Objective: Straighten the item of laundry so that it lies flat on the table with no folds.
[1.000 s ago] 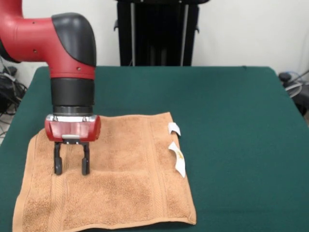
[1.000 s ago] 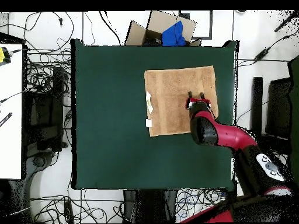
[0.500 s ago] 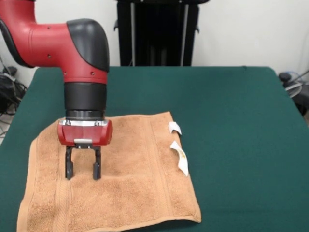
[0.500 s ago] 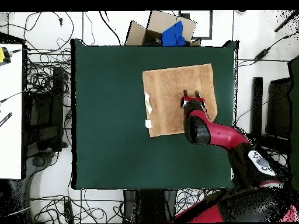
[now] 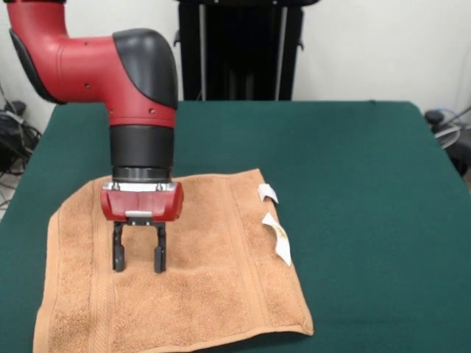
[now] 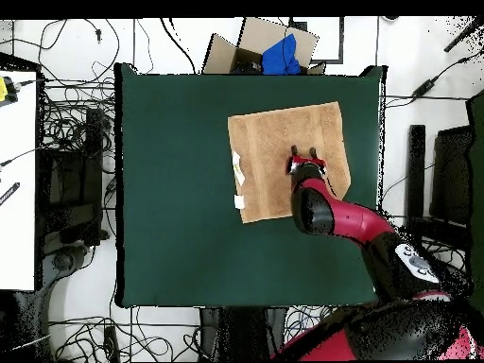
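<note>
A light orange-tan terry towel [image 5: 206,279] lies spread on the dark green table [image 5: 353,162], at the front left of the front view. Its woven bands run front to back, and two small white tags [image 5: 277,237] stick out from its right edge. It lies nearly flat with slight ripples. My gripper [image 5: 137,260] points down at a slant with its open fingertips [image 5: 118,262] pressed on the towel's left-middle part. In the overhead view the towel [image 6: 274,142] sits at the table's upper right, with my gripper [image 6: 303,151] on it.
A black stand [image 5: 239,48] rises behind the table's far edge. In the overhead view a cardboard box with blue cloth [image 6: 274,52] sits beyond the table's top edge, and cables cover the floor around it. A white bench [image 6: 19,180] stands at the left.
My gripper has slid to the right in the front view, fingertips down on the towel. The towel has shifted right with it, and its right edge and front corner lie farther right.
</note>
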`<move>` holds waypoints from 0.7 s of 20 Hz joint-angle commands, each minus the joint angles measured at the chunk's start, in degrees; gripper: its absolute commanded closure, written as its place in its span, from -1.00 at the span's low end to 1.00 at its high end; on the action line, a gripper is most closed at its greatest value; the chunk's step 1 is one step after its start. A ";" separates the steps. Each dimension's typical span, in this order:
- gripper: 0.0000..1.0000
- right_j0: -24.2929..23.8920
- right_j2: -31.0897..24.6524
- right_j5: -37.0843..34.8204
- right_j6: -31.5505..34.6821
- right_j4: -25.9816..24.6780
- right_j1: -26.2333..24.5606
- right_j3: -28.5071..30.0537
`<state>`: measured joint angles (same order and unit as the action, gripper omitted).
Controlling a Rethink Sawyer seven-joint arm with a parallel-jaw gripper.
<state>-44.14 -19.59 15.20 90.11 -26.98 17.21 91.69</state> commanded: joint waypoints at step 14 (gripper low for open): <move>-1.00 4.53 3.60 3.79 12.84 7.27 0.35 11.78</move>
<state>-40.55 -16.98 19.49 90.12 -21.79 17.83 99.30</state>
